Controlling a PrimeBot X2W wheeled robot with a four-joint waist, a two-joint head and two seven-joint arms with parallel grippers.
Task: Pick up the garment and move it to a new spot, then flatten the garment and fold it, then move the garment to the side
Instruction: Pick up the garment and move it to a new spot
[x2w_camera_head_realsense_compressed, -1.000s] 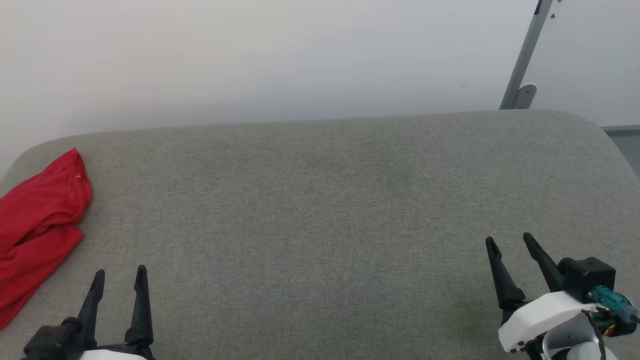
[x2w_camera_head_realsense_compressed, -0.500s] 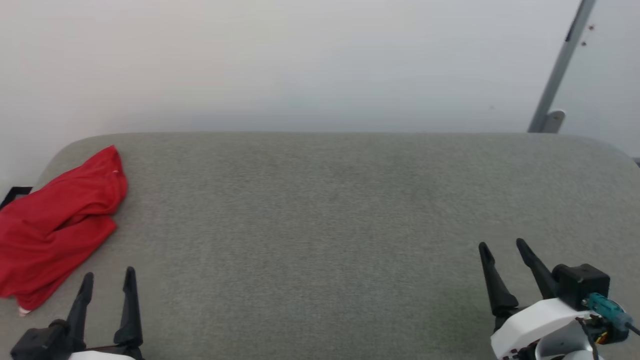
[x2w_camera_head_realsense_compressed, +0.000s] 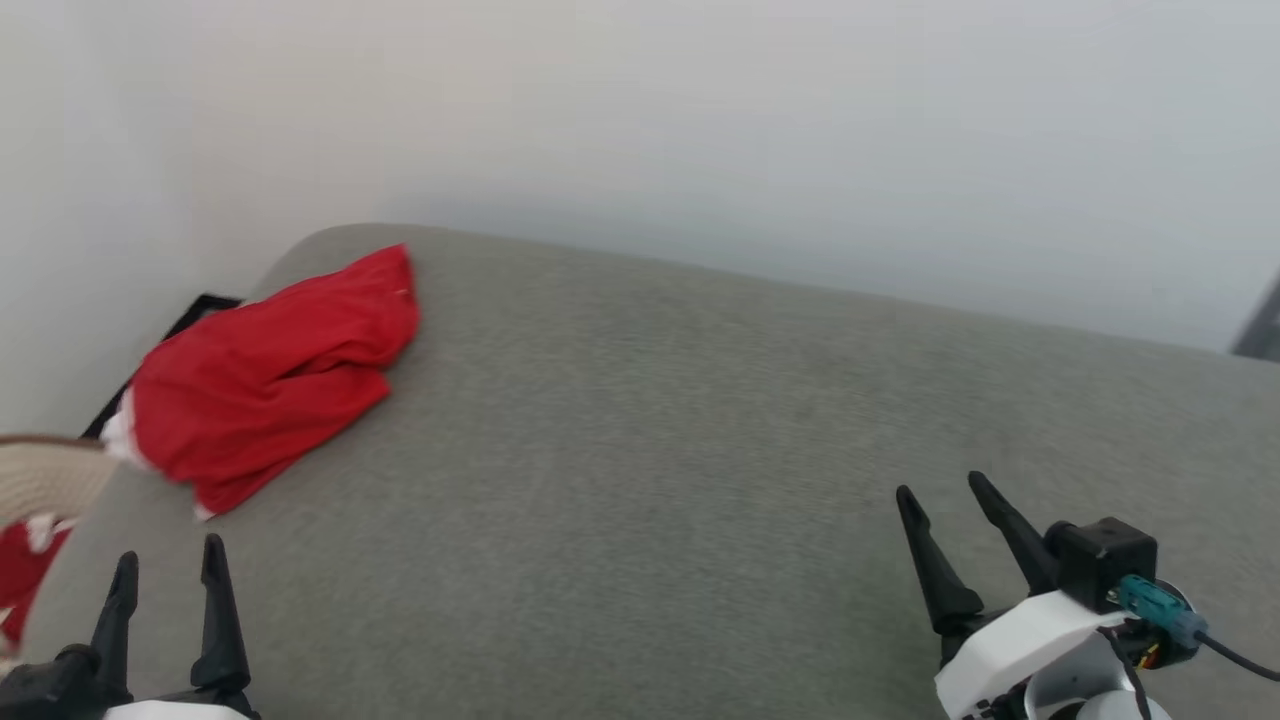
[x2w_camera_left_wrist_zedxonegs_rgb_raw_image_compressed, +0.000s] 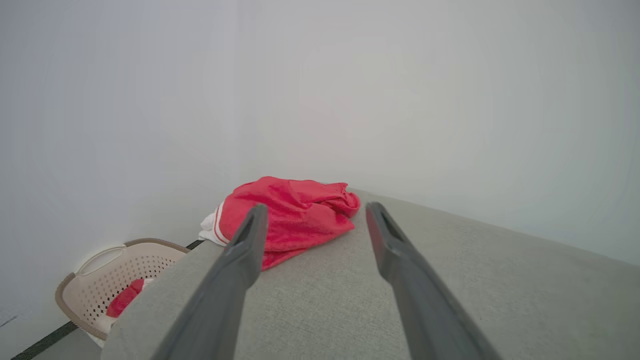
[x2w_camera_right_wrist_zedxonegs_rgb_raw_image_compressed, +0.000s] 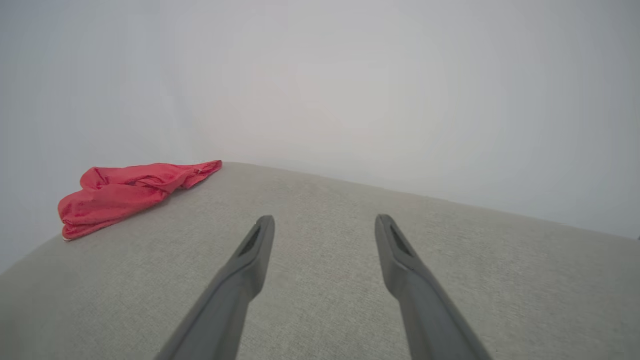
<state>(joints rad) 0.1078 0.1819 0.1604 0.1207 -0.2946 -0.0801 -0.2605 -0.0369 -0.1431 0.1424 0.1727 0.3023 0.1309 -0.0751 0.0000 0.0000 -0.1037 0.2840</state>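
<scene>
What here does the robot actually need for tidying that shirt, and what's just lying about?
For the job: red T-shirt, crumpled on the grey padded surface, far left corner; left gripper and right gripper, both open.
Just lying about: beige perforated basket on the floor beside it, with a red cloth inside.

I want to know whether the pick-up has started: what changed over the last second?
The head camera swung to the robot's left, bringing the garment further into view and a basket edge into the picture. The garment itself lies crumpled at the same corner of the grey cushion. Nothing taken or released: left gripper and right gripper stay open and empty, low over the cushion.
</scene>
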